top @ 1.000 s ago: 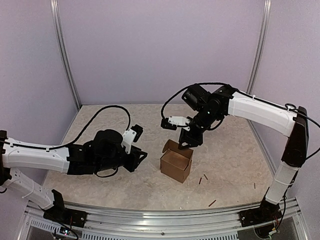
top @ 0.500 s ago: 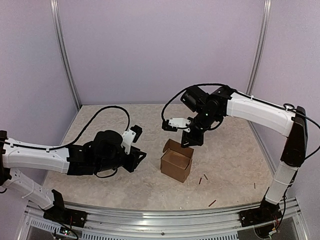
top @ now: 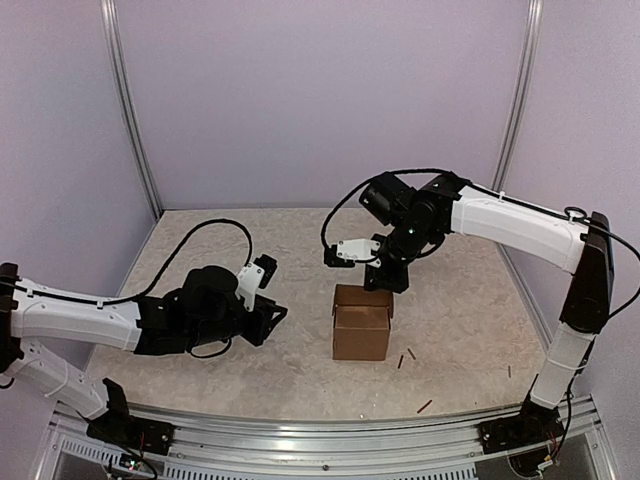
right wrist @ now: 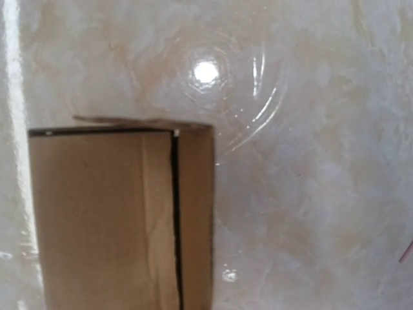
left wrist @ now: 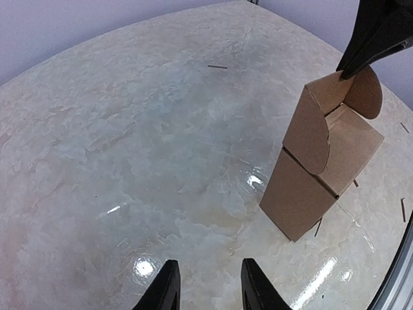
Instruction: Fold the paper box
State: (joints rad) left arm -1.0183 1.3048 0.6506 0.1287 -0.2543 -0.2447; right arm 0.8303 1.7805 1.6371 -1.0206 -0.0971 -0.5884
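The paper box (top: 361, 324) is a small brown cardboard box standing upright on the table, its top flaps folded partly over. In the left wrist view the paper box (left wrist: 321, 169) shows a rounded lid flap still raised. In the right wrist view the paper box (right wrist: 116, 219) fills the lower left, with a dark seam along its top. My right gripper (top: 384, 280) hangs just above the box's rear top edge; its dark fingertips (left wrist: 361, 48) come to one point touching the raised flap. My left gripper (left wrist: 208, 290) is open and empty, left of the box and apart from it.
Several tiny dark sticks (top: 401, 360) lie on the marbled table to the right of and in front of the box. A metal rail (top: 300, 432) runs along the near edge. Purple walls enclose the back and sides.
The box has turned from a skewed, open-topped pose to standing square with its top flaps folded down further. The right gripper has stayed at about the same height above it. The left arm shifted a little.
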